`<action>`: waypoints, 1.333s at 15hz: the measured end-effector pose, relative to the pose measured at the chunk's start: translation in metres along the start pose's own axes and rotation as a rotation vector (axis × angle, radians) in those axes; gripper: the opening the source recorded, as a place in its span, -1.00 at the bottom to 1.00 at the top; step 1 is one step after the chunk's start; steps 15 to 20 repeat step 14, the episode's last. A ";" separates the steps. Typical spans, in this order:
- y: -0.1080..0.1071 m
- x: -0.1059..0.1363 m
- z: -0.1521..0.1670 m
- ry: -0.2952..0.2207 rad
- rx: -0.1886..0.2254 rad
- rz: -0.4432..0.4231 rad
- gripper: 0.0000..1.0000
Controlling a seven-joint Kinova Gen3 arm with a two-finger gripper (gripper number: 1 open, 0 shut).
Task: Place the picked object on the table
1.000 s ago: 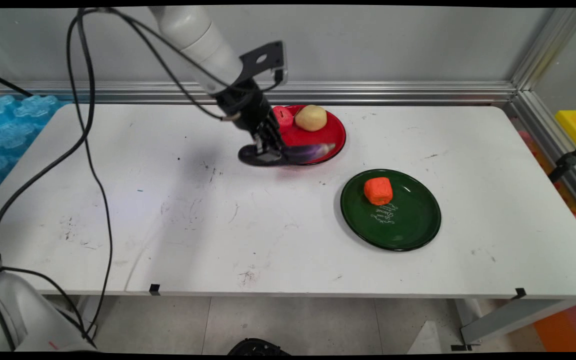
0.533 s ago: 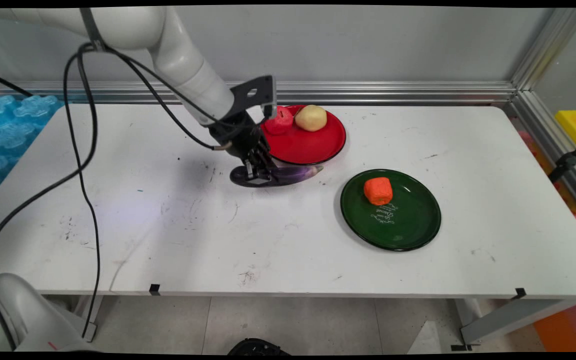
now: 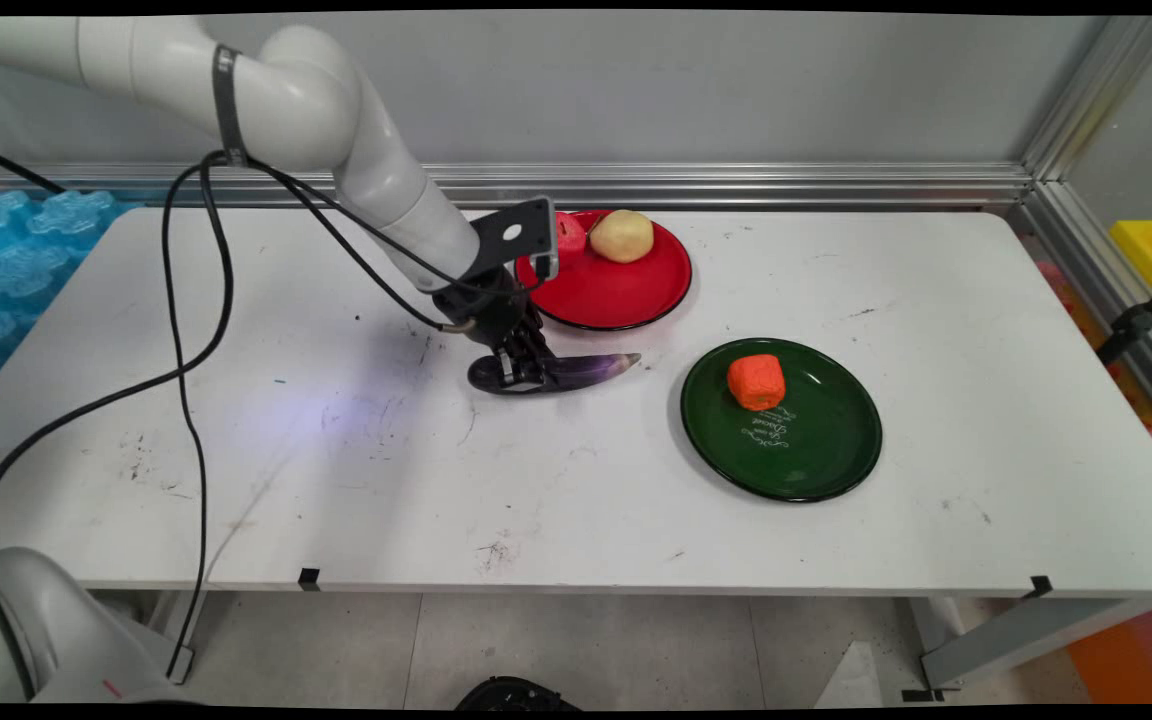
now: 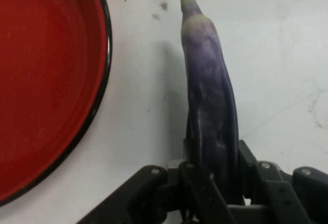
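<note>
Claw (image 3: 526, 370) was clamped shut on the eggplant (image 3: 576, 370) near its thick end; the hand view showed the fingers (image 4: 205, 183) pinching it from both sides, tip pointing away. Over the last second the eggplant came off the red plate (image 3: 626, 300) and moved toward lower left of frame. It now sat low over the white worktop (image 3: 336, 450) at frame centre, just below the plate's rim; couldn't tell whether it touched the surface or hovered. Potato (image 3: 622, 236) and a red piece (image 3: 568, 230) were unmoved on the red plate. Orange block (image 3: 756, 382) unmoved on the green plate (image 3: 816, 450), right of centre.
</note>
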 end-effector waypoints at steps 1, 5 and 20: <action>0.000 -0.002 0.004 0.002 0.000 -0.001 -1.00; -0.001 -0.005 0.014 0.015 -0.004 -0.002 -1.00; -0.002 -0.009 0.015 0.054 -0.017 0.013 1.00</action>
